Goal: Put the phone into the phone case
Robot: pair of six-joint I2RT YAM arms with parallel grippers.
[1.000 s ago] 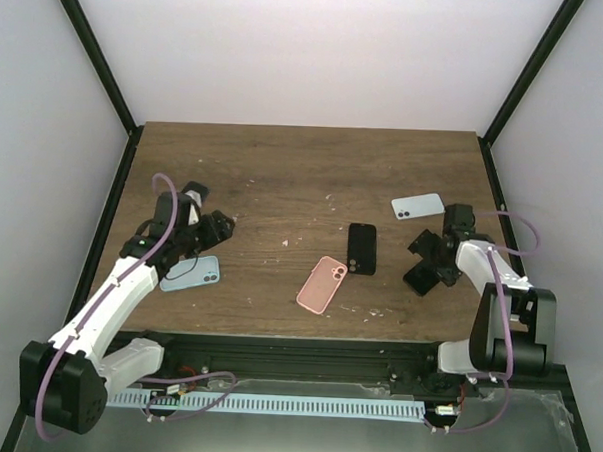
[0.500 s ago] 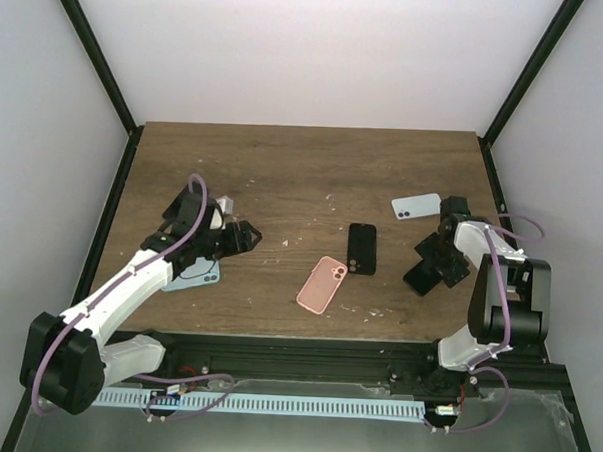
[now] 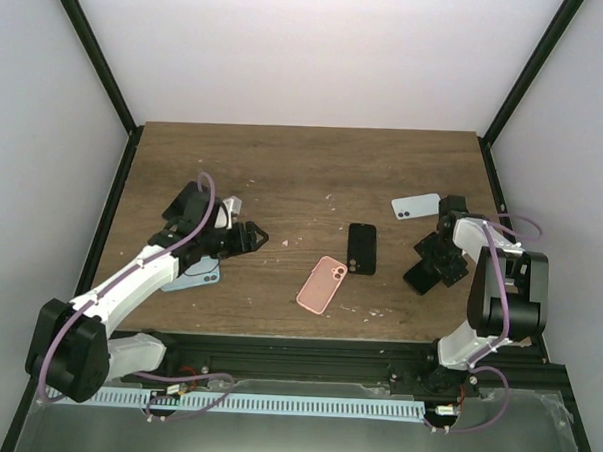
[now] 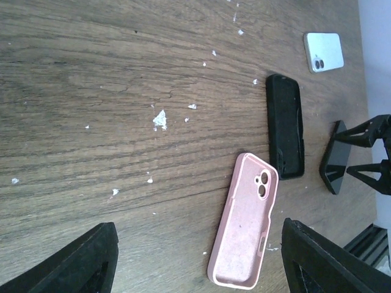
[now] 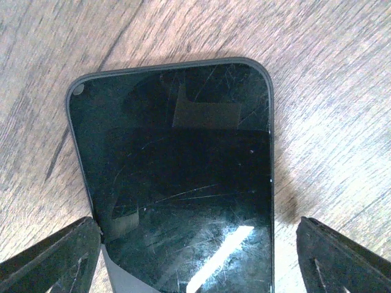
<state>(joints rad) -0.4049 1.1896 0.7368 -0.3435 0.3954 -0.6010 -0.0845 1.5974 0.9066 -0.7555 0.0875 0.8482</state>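
Now our right gripper (image 5: 197, 232) straddles the phone (image 5: 177, 152), jaws apart. Our left gripper (image 4: 198, 227) hangs spread wide above the table (image 4: 91, 91) near the pink case (image 4: 244, 232)

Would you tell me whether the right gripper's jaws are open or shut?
Open: the right gripper has jaws wide apart, flanking the dark phone.

Four phones (image 3: 417, 205) (image 3: 417, 280) (image 3: 205, 275), two phone cases (image 3: 322, 284) (image 3: 361, 249), two arms (image 3: 139, 276) (image 3: 488, 256)

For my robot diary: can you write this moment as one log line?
left claw: open, empty | right claw: open over black phone | pink case: empty, lying flat
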